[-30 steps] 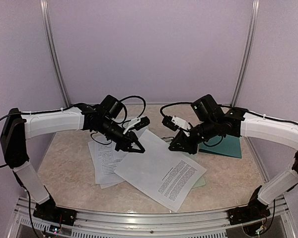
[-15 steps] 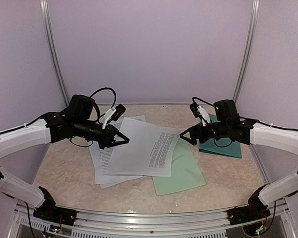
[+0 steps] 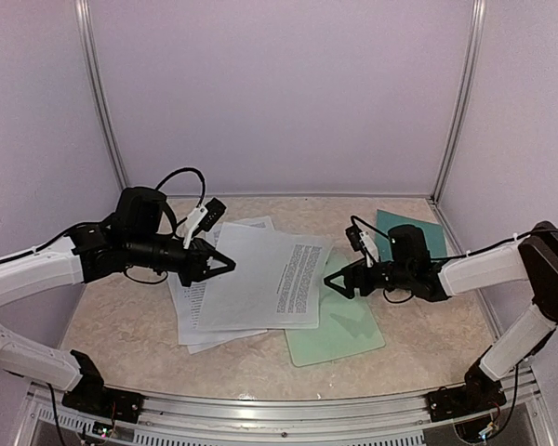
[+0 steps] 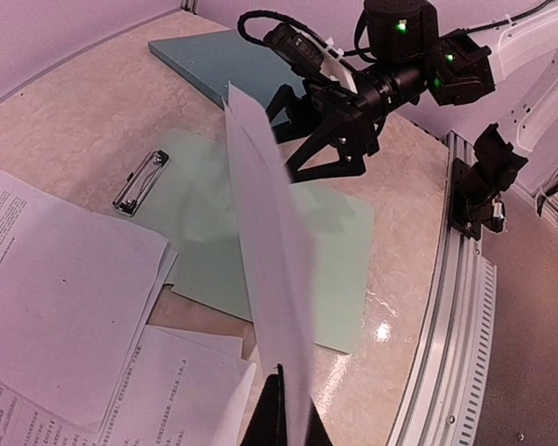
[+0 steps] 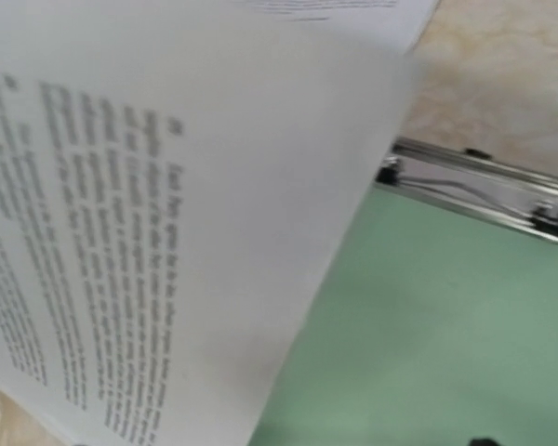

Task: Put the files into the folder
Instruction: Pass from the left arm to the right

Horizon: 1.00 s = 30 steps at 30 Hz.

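My left gripper [image 3: 229, 265] [image 4: 284, 413] is shut on the left edge of one white printed sheet [image 3: 260, 279], held above the table. In the left wrist view that sheet [image 4: 265, 251] shows edge-on, rising from the jaws. More of the files [image 3: 197, 311] [image 4: 65, 307] lie on the table under it. My right gripper [image 3: 335, 282] [image 4: 290, 139] stands open just off the sheet's right edge, low over the pale mint clipboard, with nothing between its fingers. The right wrist view shows the sheet [image 5: 167, 214] close up. The dark teal folder [image 3: 417, 234] [image 4: 219, 56] lies shut at the back right, behind the right arm.
A pale mint clipboard [image 3: 344, 325] [image 4: 214, 242] [image 5: 428, 325] with a silver top clip [image 4: 139, 181] [image 5: 474, 190] lies partly under the held sheet. Purple walls enclose the table. An aluminium rail [image 3: 288, 409] runs along the near edge.
The right gripper has opened and let go of the sheet, then dropped low toward its right edge. The left arm has pulled back left, carrying the sheet farther up the table.
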### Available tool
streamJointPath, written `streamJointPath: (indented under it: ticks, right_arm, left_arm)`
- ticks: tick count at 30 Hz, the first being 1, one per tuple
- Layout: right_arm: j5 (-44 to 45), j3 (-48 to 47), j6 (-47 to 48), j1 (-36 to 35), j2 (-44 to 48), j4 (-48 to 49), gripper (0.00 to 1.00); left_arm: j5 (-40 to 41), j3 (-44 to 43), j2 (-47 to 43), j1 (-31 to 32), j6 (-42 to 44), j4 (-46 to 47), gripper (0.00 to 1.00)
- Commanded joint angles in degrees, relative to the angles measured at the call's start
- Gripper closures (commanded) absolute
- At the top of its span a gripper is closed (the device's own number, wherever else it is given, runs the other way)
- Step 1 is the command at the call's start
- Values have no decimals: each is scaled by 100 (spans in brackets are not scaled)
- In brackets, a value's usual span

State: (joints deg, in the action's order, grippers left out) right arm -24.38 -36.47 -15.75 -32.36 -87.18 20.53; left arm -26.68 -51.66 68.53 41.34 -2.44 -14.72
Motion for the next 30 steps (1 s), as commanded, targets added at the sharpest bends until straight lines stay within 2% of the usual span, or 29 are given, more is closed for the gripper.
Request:
streamJointPath:
  ticks: [1,8,15,21,30]
  right_arm:
    - [-592,131,-200,62,-554,1359,15]
    - [-1274,89,-402,121,-1451,2337,17]
    - [-2469,1,-508,133,-2305,3511,26]
    - [-2610,-85,-996,128,-2673,4226,35]
    - [-2388,-261,-1185,114,-2970,4380,34]
  left_arm:
    - [4,104,-177,48,-60,187,100]
    - [5,253,-328,73,-106,226,100]
    - [69,306,-302,76,-116,283,100]
    - [121,346,-250,68,-158,332,100]
    - [32,411,-367,49,-197,369,100]
